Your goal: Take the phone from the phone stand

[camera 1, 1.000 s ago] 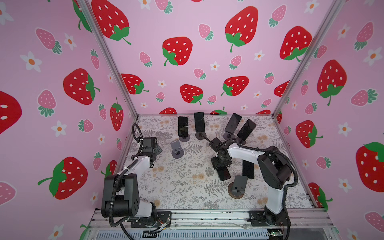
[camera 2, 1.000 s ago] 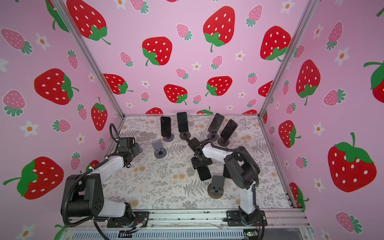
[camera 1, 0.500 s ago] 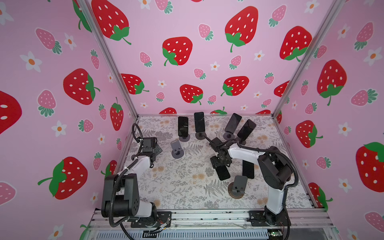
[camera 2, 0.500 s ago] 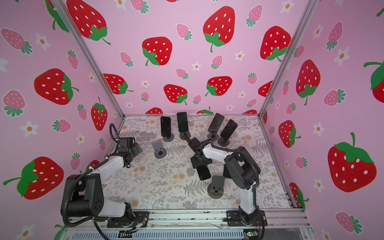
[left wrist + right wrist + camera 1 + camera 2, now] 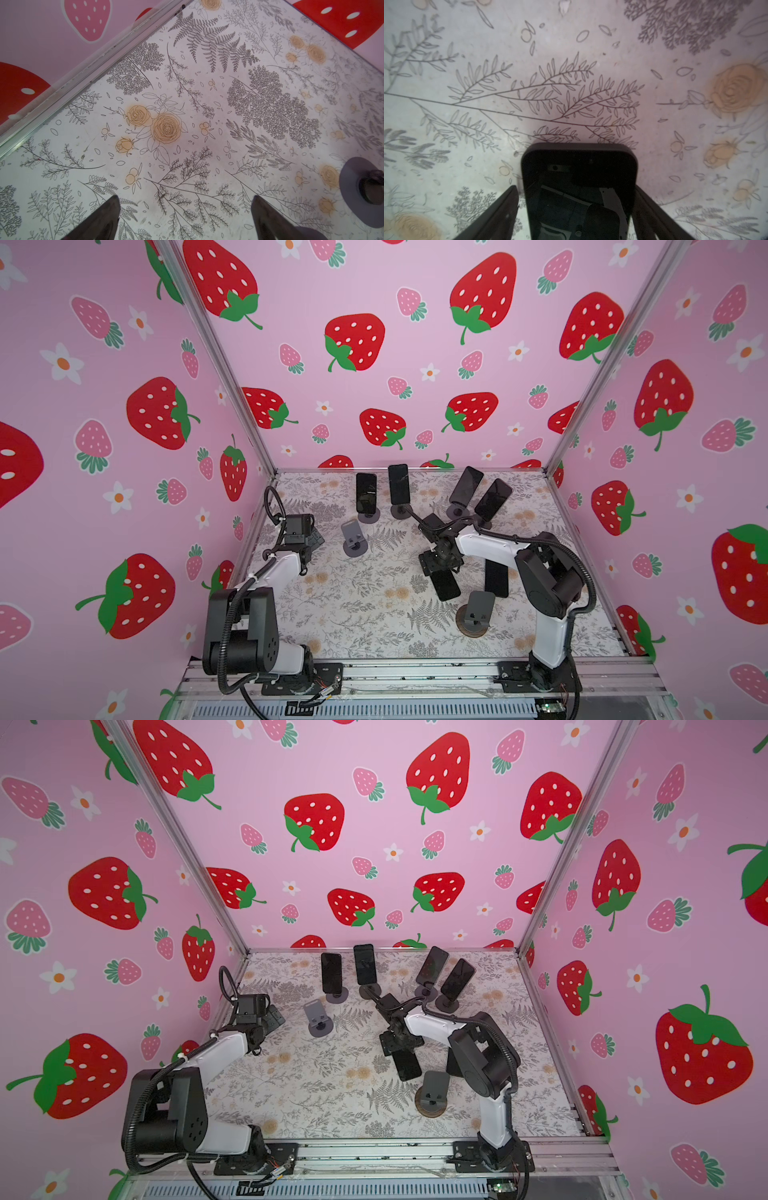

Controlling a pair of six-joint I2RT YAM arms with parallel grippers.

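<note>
A black phone point(image 5: 445, 588) point(image 5: 408, 1068) lies flat on the floral table, apart from any stand. My right gripper point(image 5: 440, 565) point(image 5: 401, 1043) is low over its far end. In the right wrist view the phone point(image 5: 579, 166) sits between the fingers point(image 5: 500, 214), with a gap showing beside it; the gripper point(image 5: 576, 188) is open. An empty phone stand point(image 5: 478, 611) point(image 5: 434, 1091) stands just in front of the phone. My left gripper point(image 5: 311, 536) point(image 5: 185, 199) hovers open and empty at the left.
A second phone point(image 5: 496, 578) lies flat by the right arm. Several phones on stands point(image 5: 399, 486) line the back. An empty grey stand point(image 5: 353, 537) point(image 5: 361, 191) is near the left gripper. Walls close in on three sides.
My right gripper's jaws have spread apart from the phone's sides; the phone stays flat on the table. The left arm has not moved.
</note>
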